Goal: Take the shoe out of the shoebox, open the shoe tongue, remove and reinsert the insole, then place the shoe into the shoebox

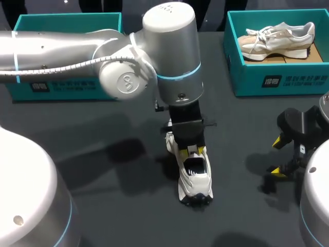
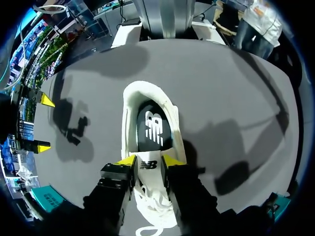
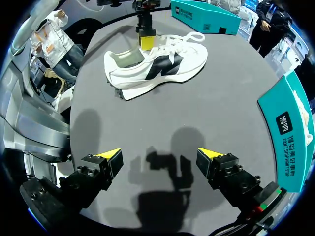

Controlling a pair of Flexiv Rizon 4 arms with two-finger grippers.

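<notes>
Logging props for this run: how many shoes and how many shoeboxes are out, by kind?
Shoes: 2 (white shoe, beige shoe)
Shoeboxes: 2 (left shoebox, right shoebox)
Total: 4

The shoe (image 1: pixel 191 181) looks to me like soft white cloth, the table (image 1: pixel 103 170) matt (and smooth), my left arm (image 1: pixel 169 46) glossy silver.

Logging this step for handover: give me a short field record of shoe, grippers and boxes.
Shoe: white sneaker on the table, outside both boxes
Tongue: clamped between left gripper fingers
Insole: dark, inside the shoe
Right gripper: open, over the table, apart from the shoe
Right shoebox: holds a second sneaker
Left shoebox: partly hidden by left arm
</notes>
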